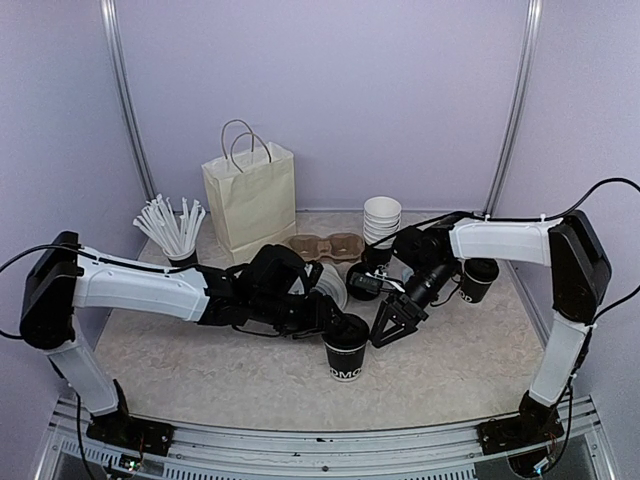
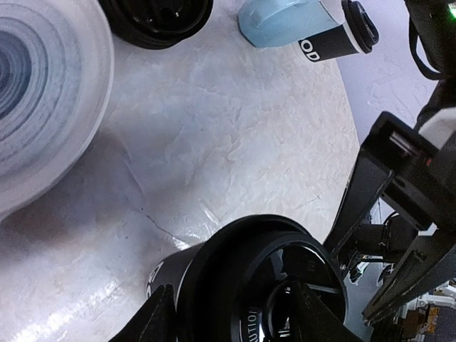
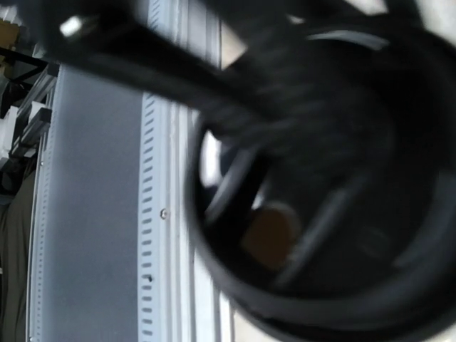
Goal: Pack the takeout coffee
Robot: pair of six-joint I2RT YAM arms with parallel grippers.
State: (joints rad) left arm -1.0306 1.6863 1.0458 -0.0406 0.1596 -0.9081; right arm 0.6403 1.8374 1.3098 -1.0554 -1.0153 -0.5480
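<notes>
Black takeout coffee, already lidded, sits on the table with the left gripper's part-open fingers at its lid, the right gripper spread apart beside it; next seems a level lift toward the paper bag.

Paper, plastic, ceramic and metal: matt set against gloss.

A matt finish is shown by the black paper cup with white lettering, while its round black plastic lid is seen to be smooth and glossy, with light caught along the rim. The beige marbled tabletop is finished smooth, with a soft sheen. The cream paper carrier bag is matt and lightly creased. The brown moulded-pulp cup tray is rough and dull. A glazed gloss is carried by the light blue ceramic mug. The stack of translucent plastic lids is frosted. The grey slotted metal rail is smooth and dull.
</notes>
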